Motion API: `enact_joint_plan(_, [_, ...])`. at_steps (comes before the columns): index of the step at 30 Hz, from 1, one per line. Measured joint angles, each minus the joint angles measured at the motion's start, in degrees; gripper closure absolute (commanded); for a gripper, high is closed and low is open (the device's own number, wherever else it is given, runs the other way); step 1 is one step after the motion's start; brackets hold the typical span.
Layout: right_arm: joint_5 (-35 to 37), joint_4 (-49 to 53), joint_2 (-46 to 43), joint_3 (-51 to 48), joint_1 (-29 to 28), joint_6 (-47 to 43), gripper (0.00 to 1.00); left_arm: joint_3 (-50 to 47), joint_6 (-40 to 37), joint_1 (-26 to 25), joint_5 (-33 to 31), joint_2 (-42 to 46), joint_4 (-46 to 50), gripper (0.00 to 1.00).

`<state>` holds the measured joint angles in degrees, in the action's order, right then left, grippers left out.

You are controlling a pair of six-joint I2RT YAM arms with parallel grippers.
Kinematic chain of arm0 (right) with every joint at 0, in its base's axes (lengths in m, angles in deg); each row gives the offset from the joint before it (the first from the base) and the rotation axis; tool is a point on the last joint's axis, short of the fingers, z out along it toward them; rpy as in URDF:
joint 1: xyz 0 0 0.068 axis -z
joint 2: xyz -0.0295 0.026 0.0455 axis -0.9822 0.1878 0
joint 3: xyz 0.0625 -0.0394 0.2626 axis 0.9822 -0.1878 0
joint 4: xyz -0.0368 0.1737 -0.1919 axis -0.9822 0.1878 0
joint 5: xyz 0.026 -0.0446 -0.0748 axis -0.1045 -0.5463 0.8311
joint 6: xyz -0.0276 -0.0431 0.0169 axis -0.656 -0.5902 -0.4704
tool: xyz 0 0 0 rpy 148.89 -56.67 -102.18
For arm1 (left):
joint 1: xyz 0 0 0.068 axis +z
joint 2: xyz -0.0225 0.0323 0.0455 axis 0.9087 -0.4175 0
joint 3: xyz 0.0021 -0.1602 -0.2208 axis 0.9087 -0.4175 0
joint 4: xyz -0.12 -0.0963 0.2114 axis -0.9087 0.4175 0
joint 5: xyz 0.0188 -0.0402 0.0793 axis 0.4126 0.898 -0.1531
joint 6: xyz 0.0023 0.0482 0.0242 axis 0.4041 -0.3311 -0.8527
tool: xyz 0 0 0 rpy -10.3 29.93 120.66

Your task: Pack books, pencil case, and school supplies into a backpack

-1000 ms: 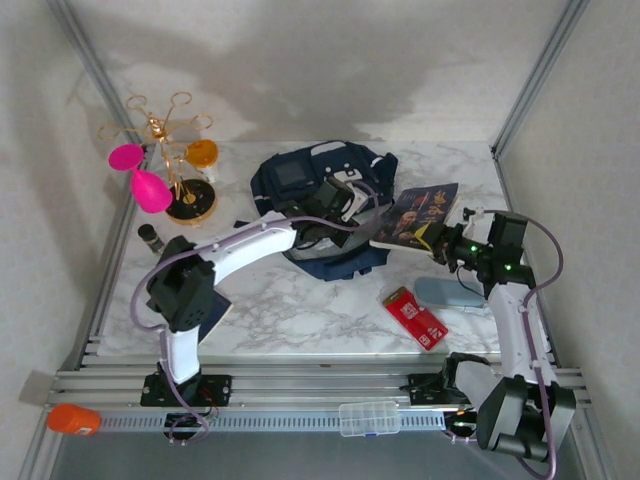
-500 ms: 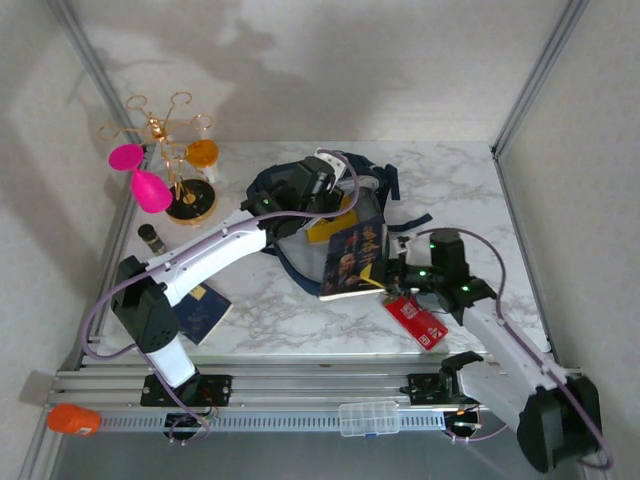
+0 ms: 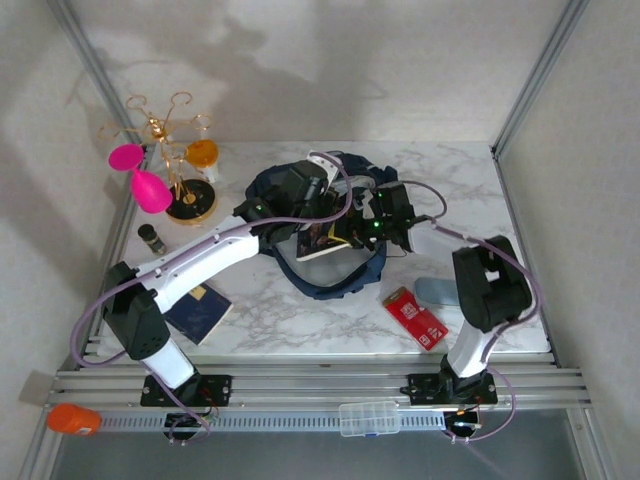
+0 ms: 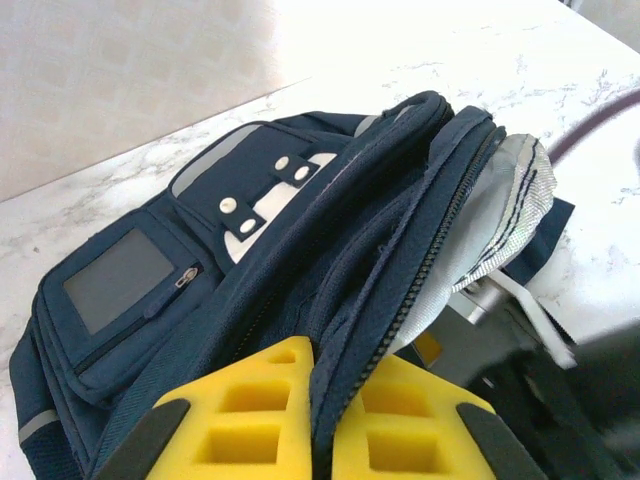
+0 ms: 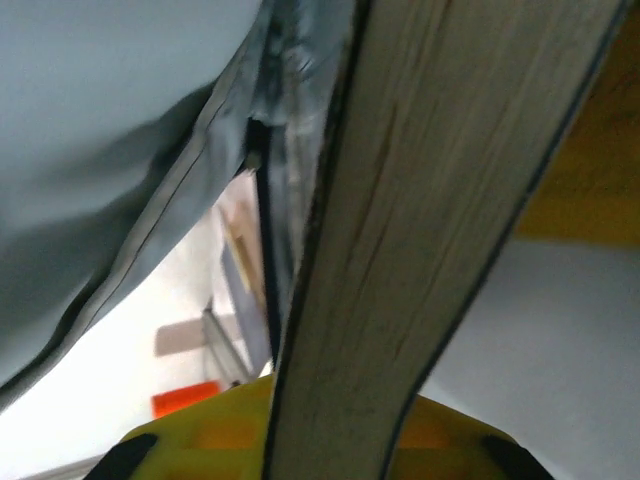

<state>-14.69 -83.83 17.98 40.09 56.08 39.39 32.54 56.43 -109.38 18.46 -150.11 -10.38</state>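
The left gripper pinches the open rim of the navy backpack between its yellow fingers, pale grey lining showing at the mouth, the grey square panel facing up, on a marble table

Links: we see white shells and black joints on left arm and right arm.
Cables: lilac.
Fingers: yellow, waffle-moulded.

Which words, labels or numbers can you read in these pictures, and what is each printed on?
No text can be read here.
On the red packet: white print, too small to read.
On the book at the backpack mouth: cover print blurred.
On the blue booklet: a gold mark, too small.
On the backpack: no words seen.
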Motion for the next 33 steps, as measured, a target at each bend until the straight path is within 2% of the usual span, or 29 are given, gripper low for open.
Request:
enact_joint_plan(3, [4.0,3.5,3.8,3.0,1.0,-3.4,0.59,-0.9,0.2,0.0,-0.2,0.7,-0.3,1.00])
enact_joint_plan(9, [12.8,9.4,3.4,3.2,2.0,-7.5,0.40,-1.0,0.2,0.0,-0.2,0.7,-0.3,1.00])
enact_joint_plan(14, [21.4,13.0,-4.4,-0.2,0.0,-10.1,0.28,-1.2,1.0,0.0,-0.1,0.7,-0.3,1.00])
enact_joint_plan(16, [24.8,14.4,-8.2,-1.6,-1.5,-10.7,0.28,-1.3,1.4,0.0,0.2,0.8,-0.7,1.00])
enact_joint_plan(20, [30.7,16.9,-14.5,-4.7,-4.7,-10.8,0.39,-1.3,2.1,-0.1,0.2,1.3,-1.2,1.00])
enact_joint_plan(24, [33.9,16.7,-16.2,-7.8,-7.3,-9.9,0.43,-1.4,2.6,-0.1,0.7,1.6,-1.2,1.00])
enact_joint_plan(28, [33.9,12.4,-15.1,-12.0,-8.0,-8.3,0.35,-2.2,3.2,-0.1,1.7,1.6,-1.2,1.00])
enact_joint_plan(33, [35.9,7.1,-14.2,-12.2,-8.3,-6.9,0.22,-4.5,5.4,-0.1,2.2,1.6,-3.3,1.00])
